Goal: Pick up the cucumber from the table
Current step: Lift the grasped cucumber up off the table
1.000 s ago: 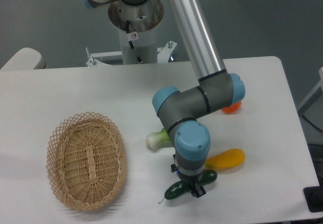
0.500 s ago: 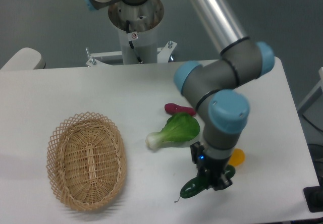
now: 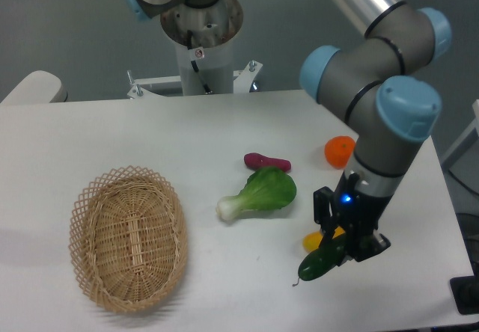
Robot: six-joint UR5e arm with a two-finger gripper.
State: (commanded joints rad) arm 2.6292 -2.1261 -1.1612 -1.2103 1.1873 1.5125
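Observation:
The dark green cucumber hangs tilted above the white table at the front right, its thin stem tip pointing down and left. My gripper is shut around its middle, black fingers on either side. The cucumber looks lifted off the tabletop. A blue light glows on the wrist just above the fingers.
A yellow oblong vegetable lies mostly hidden behind the gripper. The leafy bok choy and a dark red vegetable lie mid-table, an orange fruit behind the arm. A wicker basket stands at the left.
The arm has swung right and risen, carrying the cucumber off the table. The bok choy, red vegetable and orange fruit have come into view from behind the arm.

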